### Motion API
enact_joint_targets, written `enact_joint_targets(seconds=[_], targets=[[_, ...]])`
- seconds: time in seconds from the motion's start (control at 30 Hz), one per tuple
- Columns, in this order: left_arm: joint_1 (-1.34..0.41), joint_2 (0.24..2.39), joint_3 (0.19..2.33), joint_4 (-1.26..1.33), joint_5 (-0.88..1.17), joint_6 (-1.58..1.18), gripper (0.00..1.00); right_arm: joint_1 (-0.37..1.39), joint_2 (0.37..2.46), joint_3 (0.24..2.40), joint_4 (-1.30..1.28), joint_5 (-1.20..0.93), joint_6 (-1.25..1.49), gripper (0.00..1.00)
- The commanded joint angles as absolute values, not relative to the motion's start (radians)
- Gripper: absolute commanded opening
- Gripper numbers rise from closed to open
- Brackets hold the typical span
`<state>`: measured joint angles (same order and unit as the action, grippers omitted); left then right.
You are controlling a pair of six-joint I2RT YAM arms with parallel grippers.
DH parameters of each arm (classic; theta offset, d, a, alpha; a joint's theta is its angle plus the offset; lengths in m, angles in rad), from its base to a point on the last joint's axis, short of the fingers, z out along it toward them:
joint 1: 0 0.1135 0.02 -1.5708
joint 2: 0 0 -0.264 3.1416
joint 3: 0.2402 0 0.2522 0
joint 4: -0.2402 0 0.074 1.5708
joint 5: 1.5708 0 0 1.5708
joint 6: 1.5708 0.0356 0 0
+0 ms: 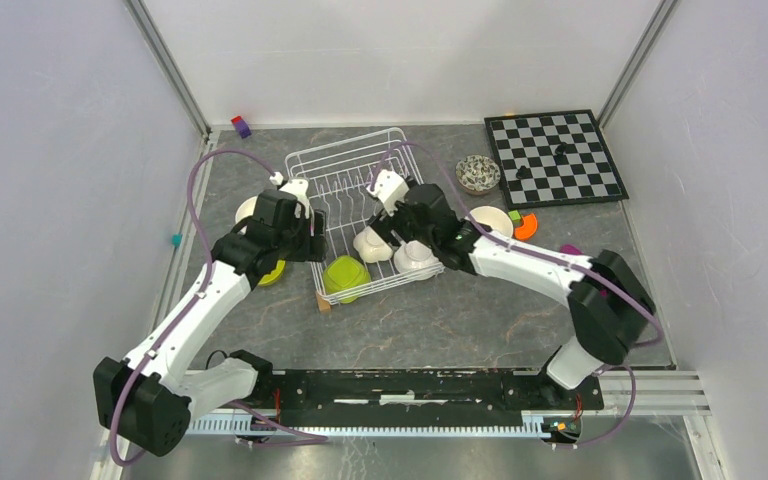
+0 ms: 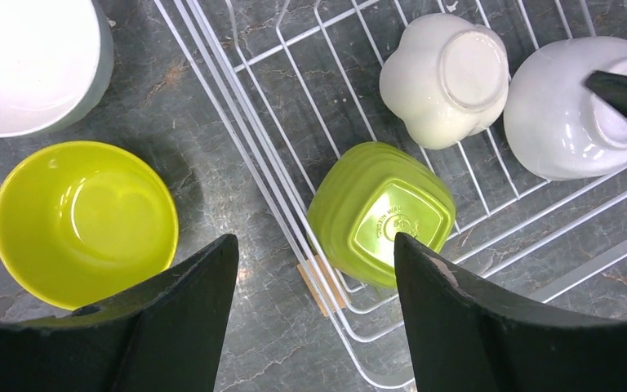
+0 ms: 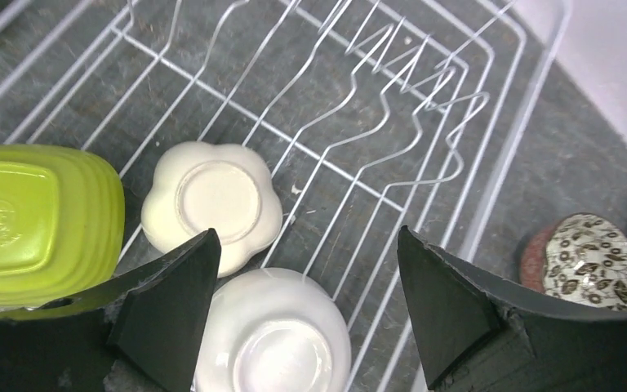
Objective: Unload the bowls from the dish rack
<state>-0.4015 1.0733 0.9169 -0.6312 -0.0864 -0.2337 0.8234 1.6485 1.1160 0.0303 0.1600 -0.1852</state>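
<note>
both open, left gripper and right gripper are hovering over the dish rack's upturned bowls.

- I see the white wire dish rack lying askew at the tabletop's far middle.
- Three bowls lie upside down at its near end: lime green squarish bowl in the near-left corner, cream flower-shaped bowl beside it, white round bowl rightmost.
- On the tabletop left of the rack: lime green round bowl upright, plain white bowl beyond it.
- To the right: patterned bowl and cream bowl, upright.
</note>
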Motion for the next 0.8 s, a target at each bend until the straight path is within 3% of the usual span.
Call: enact_joint_targets(seconds=[0.0, 0.27, 0.77], targets=[[-0.404, 1.051, 0.931, -0.592, -0.073, -0.201, 0.77, 0.820, 1.539, 1.051, 0.160, 0.161, -0.181, 0.86], [-0.404, 1.095, 0.952, -0.540, 0.071, -0.212, 0.76, 0.790, 1.609, 1.105, 0.034, 0.190, -0.115, 0.85], [-0.406, 1.214, 1.006, -0.520, 0.168, -0.438, 0.75, 0.673, 1.645, 1.069, 0.135, -0.186, 0.116, 0.78]])
